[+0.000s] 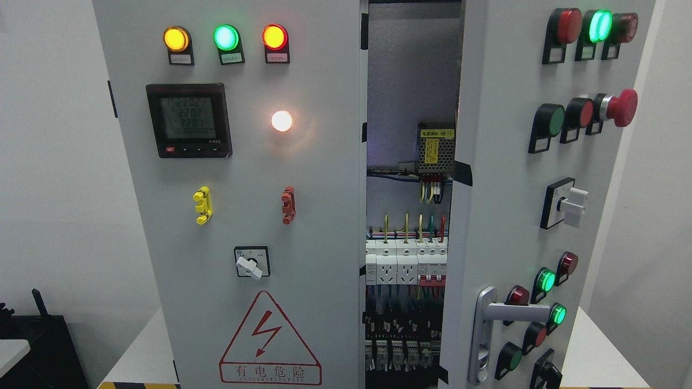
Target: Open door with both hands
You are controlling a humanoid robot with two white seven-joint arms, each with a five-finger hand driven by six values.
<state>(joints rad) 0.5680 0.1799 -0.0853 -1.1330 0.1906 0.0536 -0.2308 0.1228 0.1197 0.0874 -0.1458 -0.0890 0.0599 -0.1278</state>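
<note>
At right, cabinet door [519, 216] ajar, wiring [405, 254] exposed

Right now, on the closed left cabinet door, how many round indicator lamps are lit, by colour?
Yellow round lit lamp: 1
Green round lit lamp: 1
Red round lit lamp: 1
White round lit lamp: 1
Total: 4
</note>
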